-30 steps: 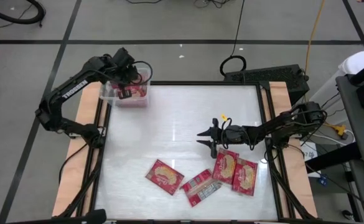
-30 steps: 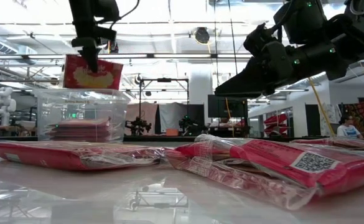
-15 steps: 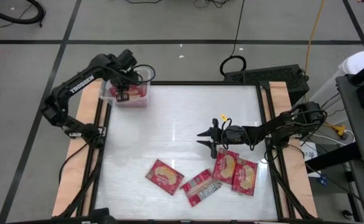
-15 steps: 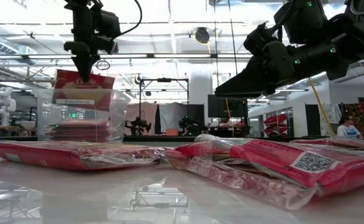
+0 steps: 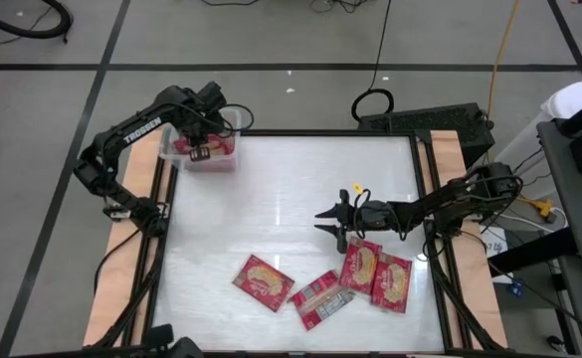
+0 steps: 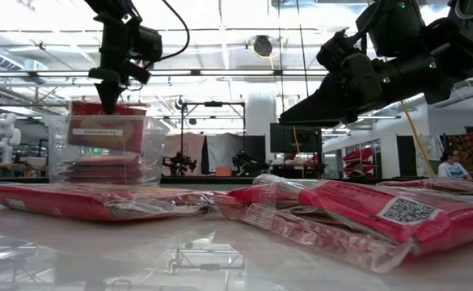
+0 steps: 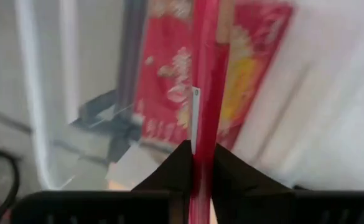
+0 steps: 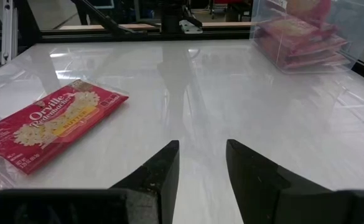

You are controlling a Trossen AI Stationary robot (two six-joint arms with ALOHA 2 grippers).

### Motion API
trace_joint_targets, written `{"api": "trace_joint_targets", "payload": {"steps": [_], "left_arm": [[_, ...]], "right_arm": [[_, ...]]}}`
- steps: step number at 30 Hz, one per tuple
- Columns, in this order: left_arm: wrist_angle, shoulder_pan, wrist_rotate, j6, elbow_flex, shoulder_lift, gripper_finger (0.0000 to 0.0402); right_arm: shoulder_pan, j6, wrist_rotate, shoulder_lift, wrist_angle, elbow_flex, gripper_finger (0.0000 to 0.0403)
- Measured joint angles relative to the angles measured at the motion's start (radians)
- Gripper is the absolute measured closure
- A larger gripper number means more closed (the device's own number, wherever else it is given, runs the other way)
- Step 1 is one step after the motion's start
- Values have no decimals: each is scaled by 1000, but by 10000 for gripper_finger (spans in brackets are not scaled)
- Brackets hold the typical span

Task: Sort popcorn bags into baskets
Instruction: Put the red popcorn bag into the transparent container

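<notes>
Left gripper [image 6: 109, 103] pinches red packet [image 6: 105, 127] edge-up inside clear bin [image 6: 58, 149]. Right gripper [image 8: 201, 163] spread, empty. "Orville Redenbacher's" packet [image 8: 48, 126] near it.

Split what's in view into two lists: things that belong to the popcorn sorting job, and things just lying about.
Part of the job:
- clear bin, red packets stacked inside
- packet pinched by the left pincer, standing in the bin
- four loose packets on the table's near side
- right pincer, open, hovering above them

Just lying about:
- yellow cable on the floor
- black cable loop
</notes>
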Motion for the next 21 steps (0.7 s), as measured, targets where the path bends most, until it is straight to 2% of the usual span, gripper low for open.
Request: {"api": "trace_joint_targets", "payload": {"steps": [4, 10, 13, 18, 21], "left_arm": [[24, 0, -78, -38, 0, 7, 314], [58, 0, -97, -123, 0, 7, 279], [60, -9, -99, -217, 0, 7, 282], [59, -61, -90, -463, 0, -11, 304], [87, -128, -46, -504, -7, -46, 320]], "right_arm": [[0, 0, 0, 0, 0, 0, 276], [0, 0, 0, 0, 0, 0, 276], [0, 0, 0, 0, 0, 0, 276], [0, 3, 0, 0, -14, 0, 276], [0, 11, 0, 0, -27, 0, 276]]}}
